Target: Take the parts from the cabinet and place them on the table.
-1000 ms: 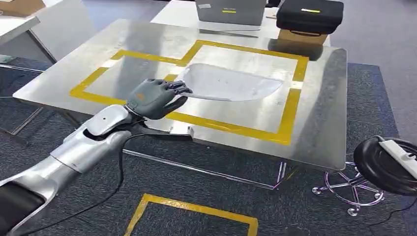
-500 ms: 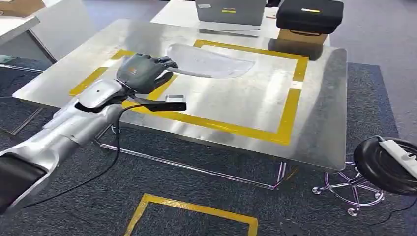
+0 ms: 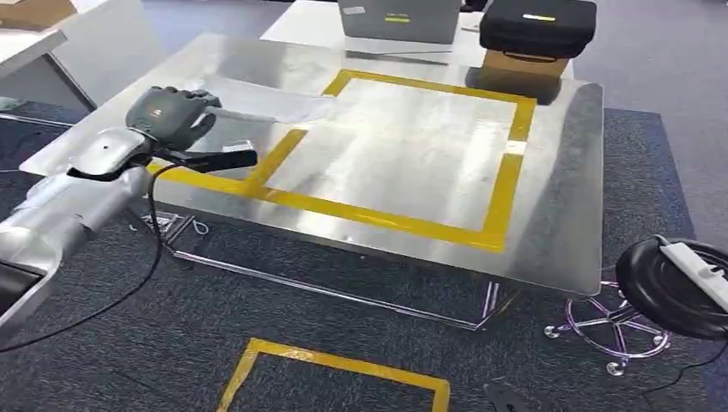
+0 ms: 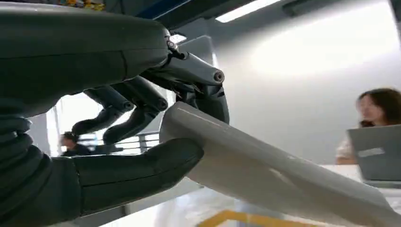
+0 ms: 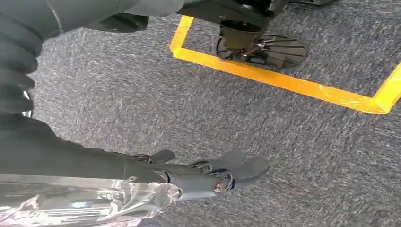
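Your left hand (image 3: 172, 112) is gripping a pale flat part (image 3: 266, 103) above the steel table (image 3: 558, 215), by the yellow tape outline (image 3: 506, 189), and you are carrying it away to the left.
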Controlling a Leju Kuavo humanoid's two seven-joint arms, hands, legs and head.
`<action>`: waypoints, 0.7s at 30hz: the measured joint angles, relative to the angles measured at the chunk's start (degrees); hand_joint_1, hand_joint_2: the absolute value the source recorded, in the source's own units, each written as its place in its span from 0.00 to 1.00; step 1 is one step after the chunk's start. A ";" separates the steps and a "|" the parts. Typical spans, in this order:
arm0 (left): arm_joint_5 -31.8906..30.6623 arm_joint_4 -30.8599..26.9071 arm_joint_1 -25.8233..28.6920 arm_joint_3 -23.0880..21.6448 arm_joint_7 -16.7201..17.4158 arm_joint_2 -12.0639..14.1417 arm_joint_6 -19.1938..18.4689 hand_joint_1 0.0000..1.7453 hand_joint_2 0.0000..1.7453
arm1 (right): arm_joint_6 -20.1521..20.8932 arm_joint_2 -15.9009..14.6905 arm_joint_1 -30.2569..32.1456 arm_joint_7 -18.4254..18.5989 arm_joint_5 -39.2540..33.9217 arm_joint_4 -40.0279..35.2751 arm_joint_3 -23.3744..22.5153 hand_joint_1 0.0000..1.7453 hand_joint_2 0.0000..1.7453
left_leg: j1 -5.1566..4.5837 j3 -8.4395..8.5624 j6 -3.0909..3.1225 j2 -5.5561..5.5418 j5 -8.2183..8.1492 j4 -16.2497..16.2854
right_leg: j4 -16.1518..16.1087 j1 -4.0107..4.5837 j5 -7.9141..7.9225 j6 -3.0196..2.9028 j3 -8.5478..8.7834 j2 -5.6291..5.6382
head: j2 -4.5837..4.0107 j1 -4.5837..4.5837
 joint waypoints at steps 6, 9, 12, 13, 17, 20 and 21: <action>-0.44 4.12 0.38 0.85 2.71 2.95 -0.44 1.00 1.00 | 0.00 0.04 -0.14 0.20 0.04 0.00 0.46 0.00 1.00 | 0.01 -0.01 -0.02 -0.01 0.00 -0.02 | 0.03 0.02 -0.05 -0.07 -0.01 -0.03 | 0.00 -0.02; -0.42 5.23 1.23 1.35 3.17 3.80 -0.09 1.00 1.00 | 0.00 0.13 -0.13 0.22 0.04 0.00 0.53 0.00 1.00 | 0.00 -0.01 -0.02 -0.01 0.00 -0.02 | 0.03 0.02 -0.05 -0.07 -0.02 -0.03 | 0.00 -0.02; -0.20 6.00 2.36 1.51 3.39 4.63 0.52 1.00 1.00 | 0.00 0.24 -0.12 0.24 0.04 0.00 0.68 0.00 1.00 | 0.00 -0.01 -0.02 -0.01 0.00 -0.02 | 0.03 0.01 -0.05 -0.07 -0.02 -0.03 | 0.00 -0.02; 0.02 6.19 2.78 1.55 3.39 4.89 0.79 1.00 1.00 | 0.00 0.31 -0.11 0.26 0.04 0.00 0.70 0.00 1.00 | 0.00 -0.01 -0.02 -0.01 0.00 -0.02 | 0.03 0.02 -0.05 -0.08 -0.02 -0.03 | 0.00 -0.02; 0.26 6.65 4.33 2.10 3.39 5.72 1.68 1.00 1.00 | 0.00 0.50 -0.11 0.26 0.07 0.00 0.72 0.00 1.00 | 0.00 -0.01 -0.02 -0.01 0.00 -0.02 | 0.03 0.02 -0.06 -0.08 -0.03 -0.03 | 0.00 0.00; 0.26 6.81 4.87 2.56 3.37 6.05 1.92 1.00 1.00 | 0.00 0.55 -0.11 0.24 0.07 0.00 0.74 0.00 1.00 | 0.01 -0.02 -0.02 -0.02 0.00 -0.02 | 0.03 0.03 -0.08 -0.12 -0.03 -0.06 | 0.00 -0.02; 0.24 6.87 4.98 2.64 3.37 6.18 2.08 1.00 1.00 | 0.00 0.57 -0.12 0.24 0.07 0.00 0.74 0.00 1.00 | 0.01 -0.02 -0.02 -0.02 0.00 -0.02 | 0.03 0.03 -0.08 -0.13 -0.03 -0.06 | 0.00 -0.02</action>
